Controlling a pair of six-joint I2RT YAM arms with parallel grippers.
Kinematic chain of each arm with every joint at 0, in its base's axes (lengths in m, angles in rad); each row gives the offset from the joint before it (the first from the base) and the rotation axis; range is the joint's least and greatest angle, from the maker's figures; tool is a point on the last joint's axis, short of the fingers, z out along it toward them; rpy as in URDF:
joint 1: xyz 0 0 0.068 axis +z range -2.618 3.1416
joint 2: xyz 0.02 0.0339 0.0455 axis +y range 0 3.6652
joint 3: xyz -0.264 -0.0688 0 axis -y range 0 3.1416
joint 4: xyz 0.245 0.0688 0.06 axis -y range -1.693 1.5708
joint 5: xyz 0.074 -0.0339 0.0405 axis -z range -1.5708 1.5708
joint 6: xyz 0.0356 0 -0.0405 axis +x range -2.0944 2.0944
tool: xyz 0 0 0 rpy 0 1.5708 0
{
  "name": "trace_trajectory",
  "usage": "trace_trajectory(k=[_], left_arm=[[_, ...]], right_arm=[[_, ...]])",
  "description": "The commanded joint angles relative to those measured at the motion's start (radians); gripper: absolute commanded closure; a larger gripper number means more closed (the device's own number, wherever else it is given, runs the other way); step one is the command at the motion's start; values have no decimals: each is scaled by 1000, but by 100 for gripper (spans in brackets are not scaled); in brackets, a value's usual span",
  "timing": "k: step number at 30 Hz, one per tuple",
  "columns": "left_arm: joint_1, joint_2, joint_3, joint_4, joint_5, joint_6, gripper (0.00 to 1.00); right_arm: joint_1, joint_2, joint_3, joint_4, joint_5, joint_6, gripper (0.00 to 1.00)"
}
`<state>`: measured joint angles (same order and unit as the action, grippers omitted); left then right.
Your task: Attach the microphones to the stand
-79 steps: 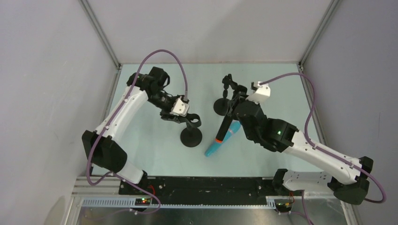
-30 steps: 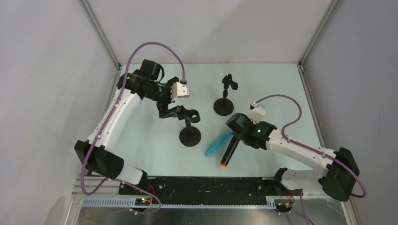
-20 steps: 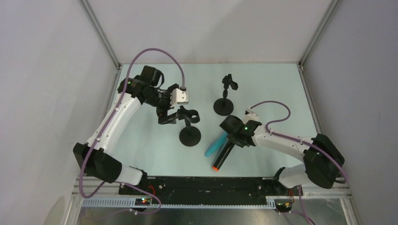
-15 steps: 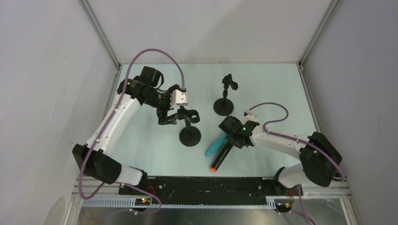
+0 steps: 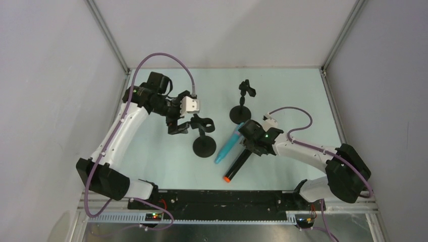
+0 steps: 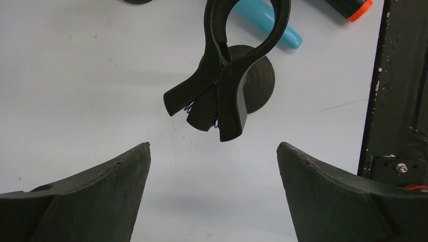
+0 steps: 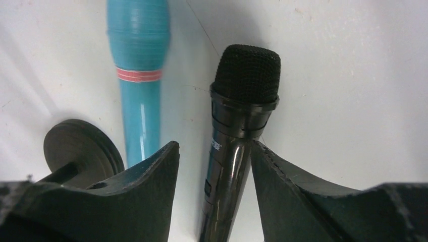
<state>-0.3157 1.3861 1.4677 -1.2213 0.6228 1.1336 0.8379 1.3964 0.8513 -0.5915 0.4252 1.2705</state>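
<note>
- Top view: both microphones lie flat on the surface, side by side and near the bases, neither on a stand. The turquoise microphone points toward the far stand. The black microphone has its orange cap nearest the arms.
- The right gripper sits low over the black microphone's upper barrel. The left gripper hovers beside the near stand.
- Left wrist view: left gripper jaws are spread wide and hold nothing. The stand's spring clip is just ahead, its handles toward the camera.
- Right wrist view: right gripper jaws are apart and straddle the black barrel below the grille. A strip of surface shows beside one finger, so it does not look clamped.
- Handling, judged: the body is rigid and light. The barrel is glossy and round, so it is likely to slip or roll.
- Best hold is mid-barrel, square across. Keep off the mesh grille, which may dent.
</note>
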Motion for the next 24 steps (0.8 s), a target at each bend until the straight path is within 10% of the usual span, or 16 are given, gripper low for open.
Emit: trace_trajectory(k=[1,10,24], left_arm=[[14,-43,1,0,0,-3,0],[20,-62,2,0,0,-7,0],[45,-80,-18,0,29,-20,0]], right_arm=[[-15,-83,34,23,-8,-100,38],[86,-175,350,-24,1,-333,21],[134,234,943,-249,-72,-434,30]])
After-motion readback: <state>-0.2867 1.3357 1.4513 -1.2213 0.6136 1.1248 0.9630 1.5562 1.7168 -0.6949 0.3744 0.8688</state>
